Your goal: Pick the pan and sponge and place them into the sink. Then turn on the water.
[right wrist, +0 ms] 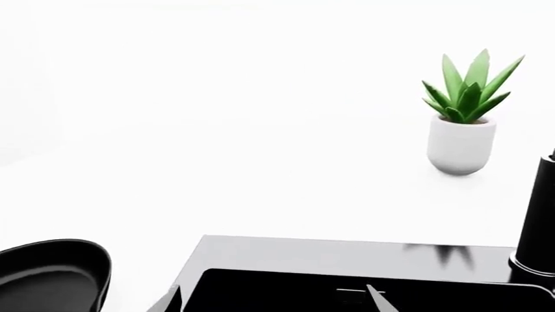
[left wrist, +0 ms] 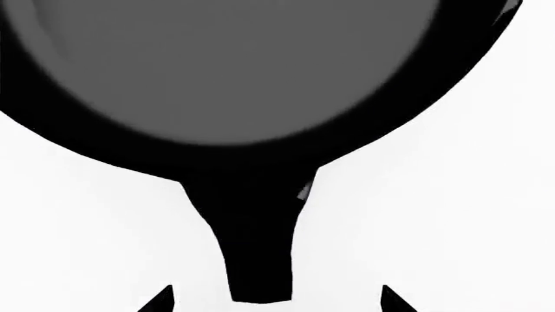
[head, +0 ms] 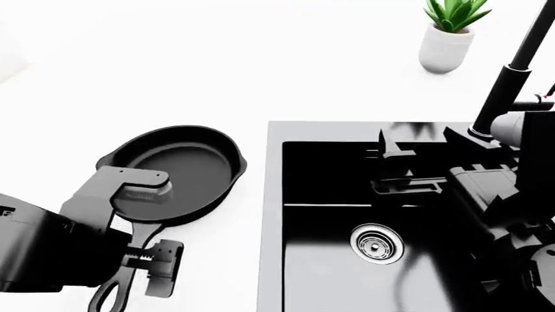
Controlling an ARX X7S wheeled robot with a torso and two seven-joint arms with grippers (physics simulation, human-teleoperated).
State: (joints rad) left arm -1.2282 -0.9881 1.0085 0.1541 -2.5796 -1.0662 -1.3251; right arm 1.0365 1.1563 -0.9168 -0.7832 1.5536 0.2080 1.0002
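Pan (left wrist: 234, 78) is cut by the left wrist picture's top and sides, its inside blurred; in the head view the left arm (head: 52, 250) hides part of the pan's handle and near rim. Left gripper (left wrist: 275, 296) shows only two fingertips at the wrist picture's edge, and right gripper (right wrist: 273, 299) likewise, so whether either grips anything is unreadable. Sink (head: 329, 195) runs off the head view's bottom and right, partly behind the right arm (head: 494, 208); faucet (head: 511, 71) is cropped at the top.

White room, bright even light.
My table (head: 173, 71) is plain white, blending into a white wall; a green potted plant (head: 451, 32) stands at its far side.
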